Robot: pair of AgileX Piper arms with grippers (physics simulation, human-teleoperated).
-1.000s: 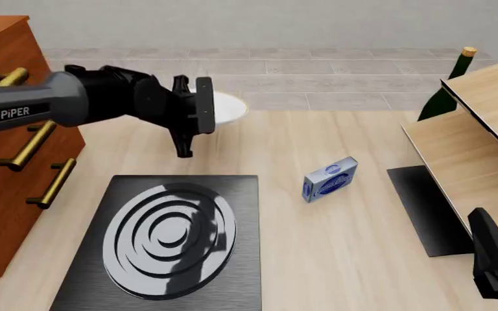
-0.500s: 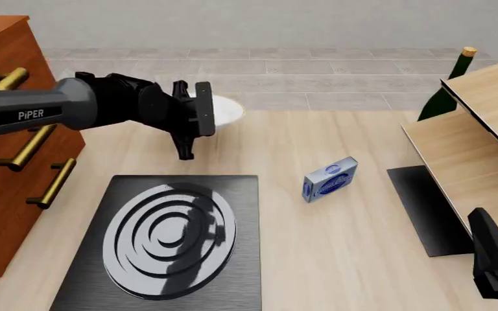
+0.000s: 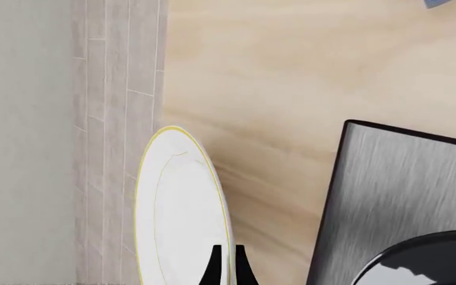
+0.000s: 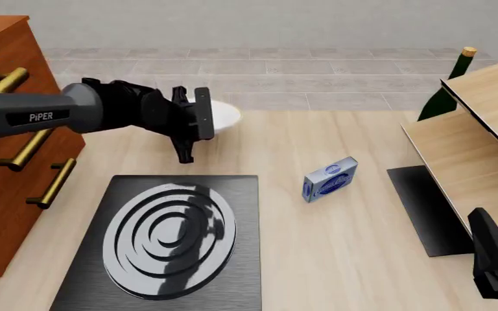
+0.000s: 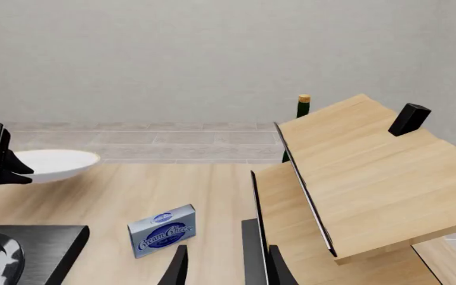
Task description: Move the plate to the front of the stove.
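Note:
The white plate [image 4: 221,114] with its thin yellow rim [image 3: 179,202] is near the table's far edge, beyond the stove [image 4: 231,259]. My left gripper [image 4: 194,124] is shut on the plate's rim, its fingertips [image 3: 214,268] close together on the edge. In the right wrist view the plate [image 5: 52,164] looks slightly raised off the table. The stove's grey ringed burner [image 4: 169,240] lies below the left arm. Low at the right, my right gripper [image 4: 494,254] stays open with nothing between its fingers [image 5: 179,268].
A blue and white box [image 4: 329,179] stands right of the stove. A narrow black mat [image 4: 428,208] lies beside the wooden shelf unit [image 4: 482,123], with a green bottle [image 4: 450,84] behind it. A wooden drawer cabinet [image 4: 7,194] borders the left side.
My left gripper has shifted a little, and the plate has come along with it. The right arm has not moved.

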